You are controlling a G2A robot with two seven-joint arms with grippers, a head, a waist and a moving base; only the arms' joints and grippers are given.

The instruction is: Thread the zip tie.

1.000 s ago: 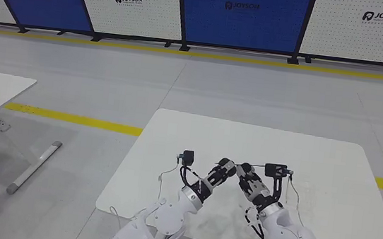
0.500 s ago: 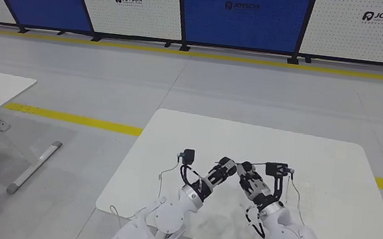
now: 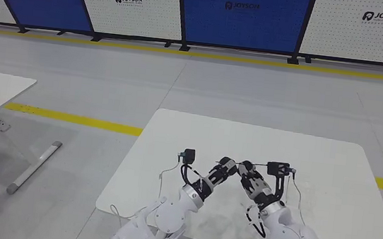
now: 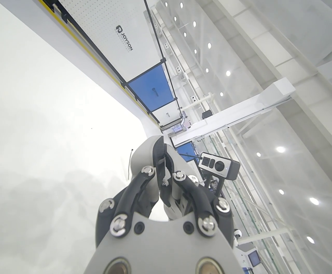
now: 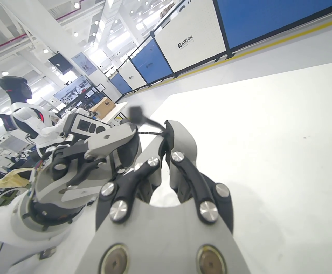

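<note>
Over the near part of the surface (image 3: 315, 158), we see the left gripper (image 3: 228, 166) and right gripper (image 3: 244, 168) tip to tip, both clenched on the black zip tie (image 5: 136, 114) between them.

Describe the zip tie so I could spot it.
Find the white table, then the spot where the left hand and right hand meet over it. The zip tie is the thin black strap running from one hand to the other, ending in a small square head, far slimmer than the grey fingers.
</note>
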